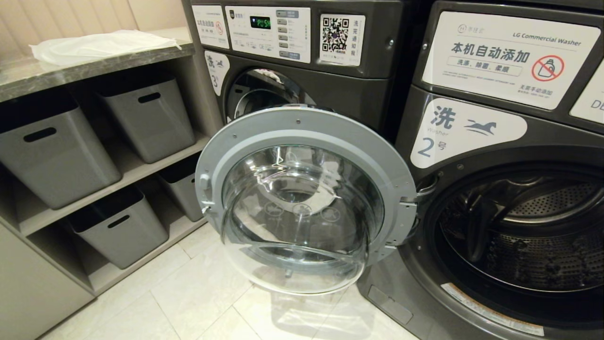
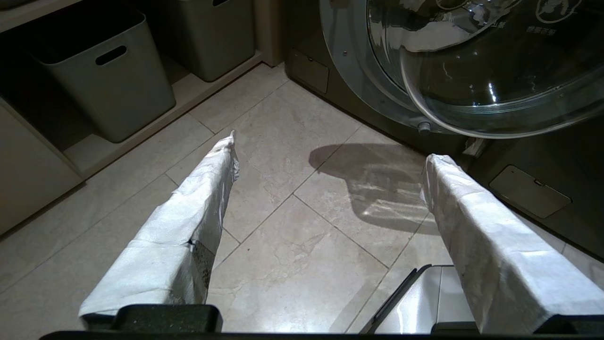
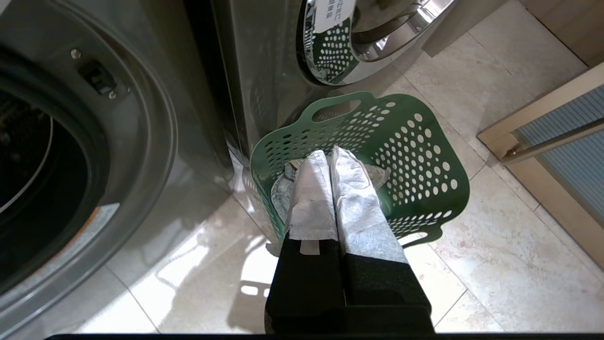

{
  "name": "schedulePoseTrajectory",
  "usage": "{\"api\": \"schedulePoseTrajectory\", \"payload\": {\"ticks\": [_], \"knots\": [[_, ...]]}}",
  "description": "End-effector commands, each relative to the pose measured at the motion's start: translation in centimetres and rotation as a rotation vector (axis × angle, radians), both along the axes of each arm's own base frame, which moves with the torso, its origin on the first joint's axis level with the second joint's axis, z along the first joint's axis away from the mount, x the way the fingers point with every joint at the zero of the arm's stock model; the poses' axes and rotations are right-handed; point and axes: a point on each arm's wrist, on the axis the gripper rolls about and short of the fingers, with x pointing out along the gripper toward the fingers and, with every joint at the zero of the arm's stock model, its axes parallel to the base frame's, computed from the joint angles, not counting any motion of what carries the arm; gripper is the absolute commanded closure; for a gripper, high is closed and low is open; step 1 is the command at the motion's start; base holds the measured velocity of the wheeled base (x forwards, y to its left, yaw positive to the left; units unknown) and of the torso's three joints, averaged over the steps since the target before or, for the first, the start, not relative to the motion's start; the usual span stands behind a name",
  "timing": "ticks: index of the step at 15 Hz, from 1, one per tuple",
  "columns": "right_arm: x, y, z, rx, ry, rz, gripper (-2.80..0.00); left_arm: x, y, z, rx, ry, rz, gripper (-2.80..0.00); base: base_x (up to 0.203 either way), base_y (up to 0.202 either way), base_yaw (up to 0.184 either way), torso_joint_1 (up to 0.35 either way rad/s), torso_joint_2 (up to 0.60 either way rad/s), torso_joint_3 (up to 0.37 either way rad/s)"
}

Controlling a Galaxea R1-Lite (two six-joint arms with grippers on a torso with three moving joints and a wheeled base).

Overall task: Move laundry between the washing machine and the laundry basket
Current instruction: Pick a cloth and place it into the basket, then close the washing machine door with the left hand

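Note:
The dark grey washing machine (image 1: pixel 472 132), marked 2, has its round glass door (image 1: pixel 302 198) swung wide open, and the part of its drum (image 1: pixel 524 226) that shows looks bare. The green perforated laundry basket (image 3: pixel 415 156) stands on the floor beside the machine's front. A grey-blue piece of laundry (image 3: pixel 282 191) lies in it. My right gripper (image 3: pixel 330 152) hangs over the basket, shut, its cloth-wrapped fingers pressed together just above the laundry; I cannot see a pinch. My left gripper (image 2: pixel 330 146) is open over bare floor tiles, holding nothing. Neither arm shows in the head view.
Grey storage bins (image 1: pixel 141 118) fill the shelves left of the machines, and a white cloth (image 1: pixel 94 45) lies on the counter above. A second washer (image 1: pixel 292 61), marked 3, stands behind the open door. A wooden door frame (image 3: pixel 542 118) is near the basket.

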Motion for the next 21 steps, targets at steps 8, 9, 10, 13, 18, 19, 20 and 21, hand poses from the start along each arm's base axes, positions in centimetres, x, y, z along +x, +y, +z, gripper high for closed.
{"api": "schedulePoseTrajectory", "payload": {"ticks": [8,9,10,13,18,19,20,21], "knots": [[4.5,-0.5,-1.3,0.061,0.021,0.491,0.00,0.0,0.0,0.0,-0.001,-0.001,0.001,-2.80,0.000,0.000,0.000,0.000,0.00,0.000],[5.4,-0.1,-1.3,0.053,0.028,0.580,0.00,0.0,0.0,0.0,-0.001,-0.002,0.000,-2.80,0.000,0.000,0.000,0.000,0.00,0.000],[6.2,0.6,-1.4,0.042,0.040,0.670,0.00,0.0,0.0,0.0,-0.001,0.000,0.000,-2.80,0.000,0.000,0.000,0.000,0.00,0.000],[7.7,3.7,-1.6,-0.032,0.082,0.961,0.00,0.0,0.0,0.0,-0.001,0.000,0.000,-2.80,0.000,0.000,0.000,0.000,0.00,0.000],[4.9,8.4,-3.7,-0.274,0.096,1.382,0.00,0.0,0.0,0.0,-0.001,0.000,0.000,-2.80,0.000,0.000,0.000,0.000,0.00,0.000],[4.0,8.7,-5.2,-0.302,0.110,1.436,0.00,0.0,0.0,0.0,-0.001,-0.002,0.000,-2.80,0.000,0.000,0.000,0.000,0.00,0.000],[3.1,8.9,-6.6,-0.328,0.117,1.464,0.00,0.0,0.0,0.0,-0.001,0.000,0.000,-2.80,0.000,0.000,0.000,0.000,0.00,0.000],[2.5,9.0,-7.5,-0.356,0.109,1.486,0.00,0.0,0.0,0.0,-0.001,-0.002,0.000,-2.80,0.000,0.000,0.000,0.000,0.00,0.000]]}}
